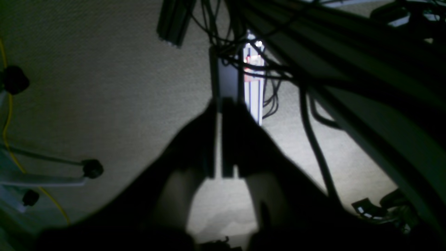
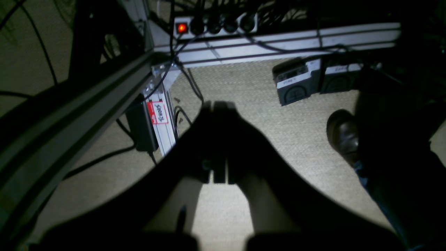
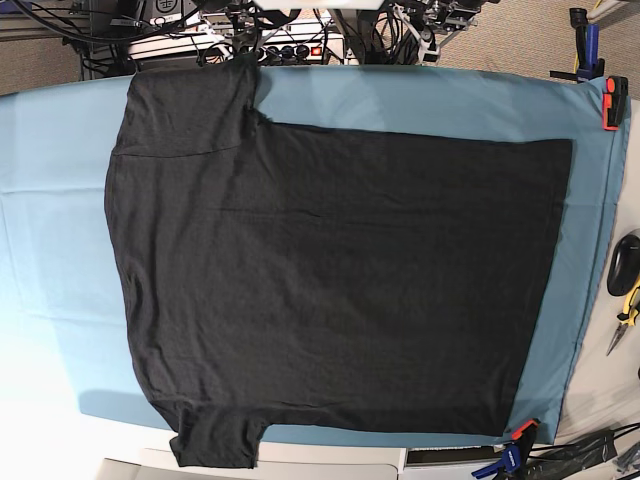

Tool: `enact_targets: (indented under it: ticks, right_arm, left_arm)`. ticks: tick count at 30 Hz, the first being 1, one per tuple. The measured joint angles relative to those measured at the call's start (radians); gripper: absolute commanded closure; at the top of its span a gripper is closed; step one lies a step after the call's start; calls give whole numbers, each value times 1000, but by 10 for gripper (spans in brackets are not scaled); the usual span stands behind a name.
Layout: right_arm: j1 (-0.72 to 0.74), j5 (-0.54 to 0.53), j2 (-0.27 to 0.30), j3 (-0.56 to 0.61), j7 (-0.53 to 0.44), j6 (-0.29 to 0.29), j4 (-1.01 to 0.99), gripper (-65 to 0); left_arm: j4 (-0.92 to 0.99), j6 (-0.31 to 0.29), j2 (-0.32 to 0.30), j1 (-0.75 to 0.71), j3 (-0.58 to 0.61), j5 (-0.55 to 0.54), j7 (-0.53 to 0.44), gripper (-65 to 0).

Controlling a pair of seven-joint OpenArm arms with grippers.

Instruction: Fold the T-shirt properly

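Note:
The black T-shirt [image 3: 340, 270] lies spread flat on the teal table cloth [image 3: 50, 250], plain side up, with its hem toward the right. One sleeve [image 3: 190, 110] lies at the top left and the other [image 3: 215, 440] hangs over the front edge. Both grippers show at the top edge of the base view. My left gripper [image 1: 219, 104] is shut and empty, hanging over carpet beside the table frame. In the right wrist view, my right gripper [image 2: 214, 104] is also shut on nothing, above the floor. The T-shirt is out of both wrist views.
A red clamp [image 3: 610, 100] and an orange-blue clamp [image 3: 518, 440] pin the cloth at the right edge. Hand tools [image 3: 625, 290] lie on the far right. A power strip [image 2: 212, 24], cables, frame rails and a person's shoe [image 2: 343, 134] are down by the floor.

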State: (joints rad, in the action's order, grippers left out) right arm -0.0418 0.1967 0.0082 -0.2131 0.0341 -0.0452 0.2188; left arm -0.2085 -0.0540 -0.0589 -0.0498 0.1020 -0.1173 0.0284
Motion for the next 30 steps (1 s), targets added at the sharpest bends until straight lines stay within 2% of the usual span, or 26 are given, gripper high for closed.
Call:
enact_targets:
  ticks: [30]
  right_arm:
    - [0,0,0,0,18,0,24,0]
  left_arm:
    - [0,0,-3,0,0,0,0,-35]
